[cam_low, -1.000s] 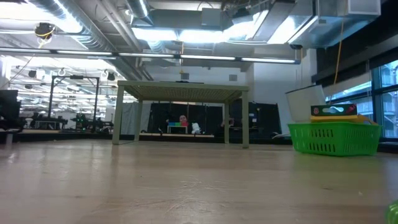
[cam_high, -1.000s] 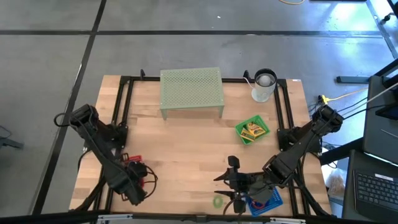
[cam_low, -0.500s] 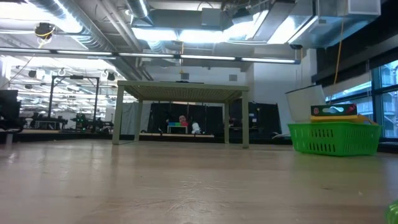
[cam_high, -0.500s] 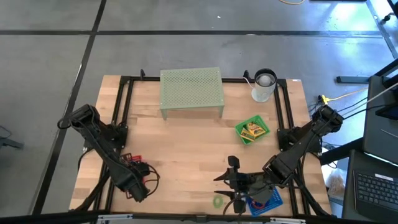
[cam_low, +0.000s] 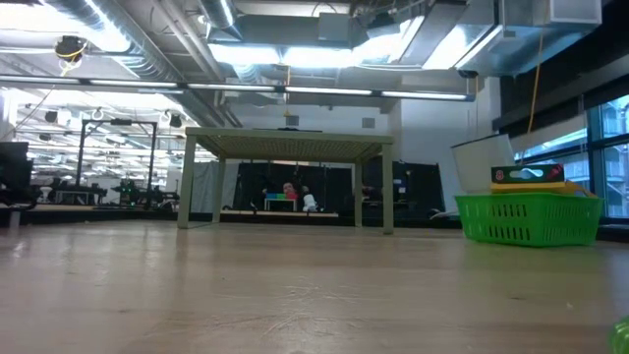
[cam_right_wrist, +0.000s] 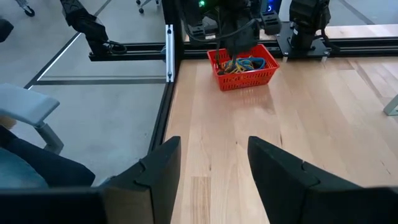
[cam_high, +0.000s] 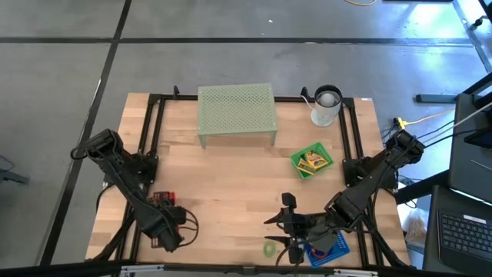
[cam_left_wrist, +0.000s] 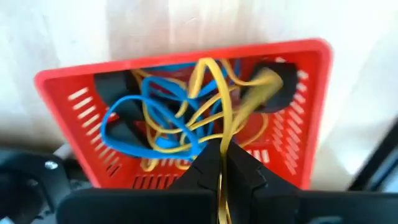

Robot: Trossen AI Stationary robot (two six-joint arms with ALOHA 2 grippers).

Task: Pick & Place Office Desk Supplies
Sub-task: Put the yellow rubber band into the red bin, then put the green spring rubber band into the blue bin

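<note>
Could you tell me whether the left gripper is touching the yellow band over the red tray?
Touching: in the left wrist view the left gripper has its fingers shut on the yellow band, above the red tray.

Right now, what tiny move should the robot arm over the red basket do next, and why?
Probably open the fingers to let the band go. The left end effector is pinched shut on a yellow rubber band that loops down into the tangle of blue and yellow bands in the red basket. A slow rise should pull it free. The right end effector waits open near the table's front edge.
</note>
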